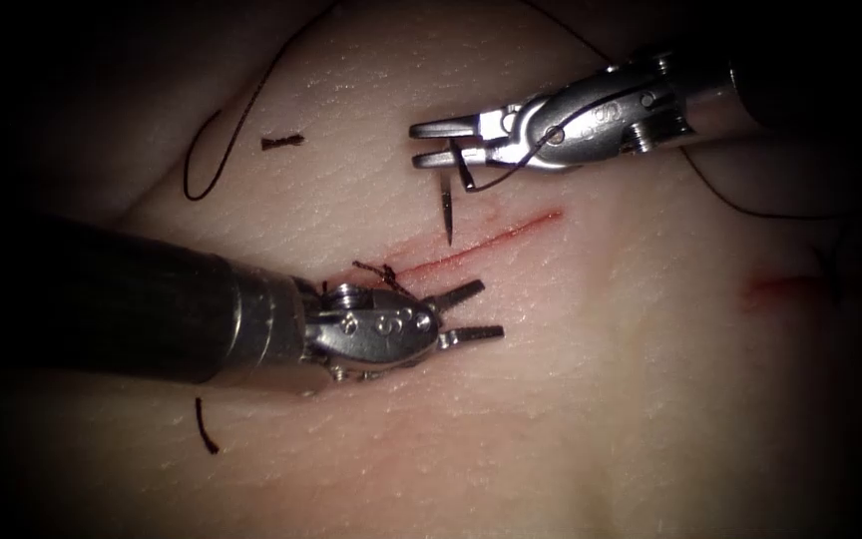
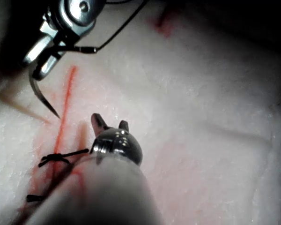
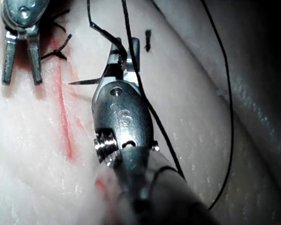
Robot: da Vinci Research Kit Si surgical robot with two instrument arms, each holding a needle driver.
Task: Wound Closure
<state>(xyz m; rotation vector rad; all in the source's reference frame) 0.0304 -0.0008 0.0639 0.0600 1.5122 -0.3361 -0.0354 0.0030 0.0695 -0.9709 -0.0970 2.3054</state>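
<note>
Nearest in the endoscope view, a short cut end of thread (image 1: 207, 427) is seen lying on the tissue (image 1: 601, 399), just in front of the left arm's shaft. The left tool (image 1: 476, 312) is held low over the tissue on the near side of the cut (image 1: 481, 247), close to its left end. Its jaws are parted a little and nothing is held between them.

Just behind that tool's wrist, a dark knot with short tails (image 1: 379, 272) is seen sitting on the left end of the cut. The cut itself is shown as a thin red line running up and to the right, with red fluid (image 1: 775, 287) smeared on the tissue well off to the right.

Farther back, the needle (image 1: 447, 205) is held by the right tool (image 1: 434, 143) near its thread end, across the jaws. The jaws are closed on it only as far as the needle allows. The needle hangs down from the jaws with its point just above the far edge of the cut; it is not in the tissue.

The thread (image 1: 511, 172) is seen leading from the needle back along the right tool. A long loop of it lies on the far left of the tissue, with another cut end (image 1: 281, 142) beside that loop.
</note>
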